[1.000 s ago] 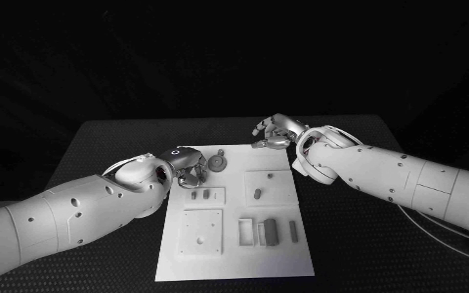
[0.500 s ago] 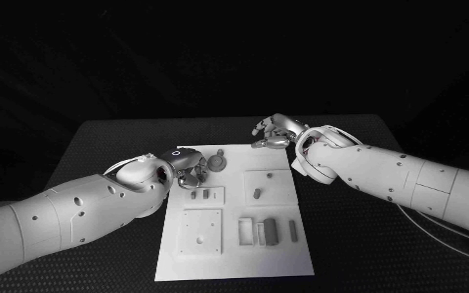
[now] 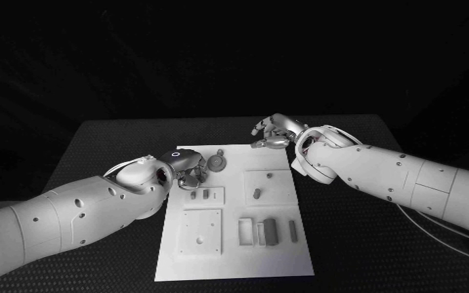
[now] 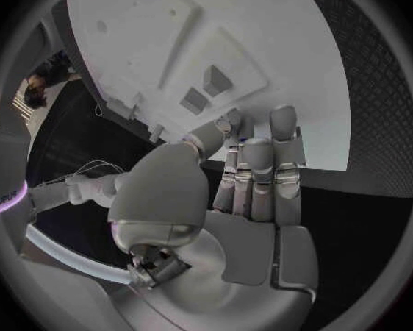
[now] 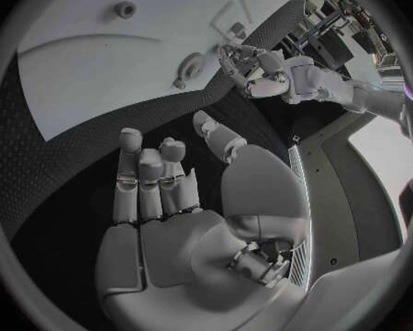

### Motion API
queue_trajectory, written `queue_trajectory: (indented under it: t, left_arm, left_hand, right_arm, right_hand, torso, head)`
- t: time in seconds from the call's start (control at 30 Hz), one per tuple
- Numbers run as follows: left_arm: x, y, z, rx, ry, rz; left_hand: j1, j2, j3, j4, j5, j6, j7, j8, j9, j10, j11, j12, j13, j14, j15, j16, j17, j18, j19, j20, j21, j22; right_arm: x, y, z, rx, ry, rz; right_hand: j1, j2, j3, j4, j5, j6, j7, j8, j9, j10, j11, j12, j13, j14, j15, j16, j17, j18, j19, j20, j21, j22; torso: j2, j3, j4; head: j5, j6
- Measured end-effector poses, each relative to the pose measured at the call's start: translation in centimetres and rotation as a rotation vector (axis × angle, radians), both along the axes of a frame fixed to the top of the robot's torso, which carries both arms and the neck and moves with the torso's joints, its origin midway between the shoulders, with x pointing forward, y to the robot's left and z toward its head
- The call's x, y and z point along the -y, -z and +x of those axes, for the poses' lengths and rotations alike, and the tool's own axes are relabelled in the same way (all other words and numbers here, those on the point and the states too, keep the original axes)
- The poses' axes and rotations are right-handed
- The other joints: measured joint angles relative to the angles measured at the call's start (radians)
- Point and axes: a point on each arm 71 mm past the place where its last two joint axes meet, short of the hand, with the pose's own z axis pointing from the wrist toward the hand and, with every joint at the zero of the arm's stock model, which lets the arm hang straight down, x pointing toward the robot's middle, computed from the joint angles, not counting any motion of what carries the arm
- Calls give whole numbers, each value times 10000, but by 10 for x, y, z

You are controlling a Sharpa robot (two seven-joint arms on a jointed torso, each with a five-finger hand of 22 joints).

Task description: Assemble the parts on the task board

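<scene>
Nothing has visibly moved in 1 second: the left hand [image 3: 188,169] hovers, fingers nearly closed and likely gripping something, at the task board's [image 3: 234,258] far-left corner beside a round part [image 3: 218,163]. The right hand [image 3: 276,131], empty with loosely spread fingers, waits just off the far edge. A clumsy reach may knock that part off the board.

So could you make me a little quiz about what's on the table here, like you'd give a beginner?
1. True or false: the right hand is holding a part.
2. Which hand is at the white board's left edge, beside the round flat part? A) left hand B) right hand C) neither
3. Fill in: the board lies on a ____ table.

Key:
1. False. In the right wrist view its fingers are spread over the bare table with nothing in them.
2. A.
3. Black.
</scene>
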Motion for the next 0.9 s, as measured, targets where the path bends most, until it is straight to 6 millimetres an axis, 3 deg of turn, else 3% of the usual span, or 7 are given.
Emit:
queue_trajectory:
  t: [0.2,0.57,0.9]
  left_arm:
    - [-2,2,-1,57,-60,-217]
    - [-7,4,1,-168,-313,-229]
    - [-7,4,2,-327,-382,-261]
  left_hand:
    - [-25,-6,16,16,40,-103,103,-66,-1,-80,79,-111,-14,0,0,-37,13,0,1,1,0,-1]
    - [-391,-453,-188,41,78,-669,366,-410,-113,-457,246,-325,-31,-249,173,-214,12,-8,-212,71,-170,-2]
    - [-353,-642,-439,11,78,-928,467,-515,-148,-662,308,-456,-18,-341,264,-224,26,-7,-266,124,-273,-3]
  right_arm:
    - [0,0,0,-3,6,-4]
    - [1,0,0,-2,9,-4]
    - [1,0,0,-4,22,-9]
  right_hand:
    - [0,0,0,0,0,6,-6,0,0,0,0,0,0,1,2,0,0,0,0,0,0,8]
    - [0,0,0,0,0,9,-9,0,0,0,0,0,-8,2,5,0,-8,0,0,0,0,6]
    - [0,0,-28,28,0,-20,17,0,0,0,0,0,-8,-7,15,0,-8,1,0,0,0,6]
  torso:
    - [-3,7,3]
    - [-6,17,-4]
    - [-6,6,-2]
  head:
    - [10,13]
    - [12,34]
    - [-7,46]
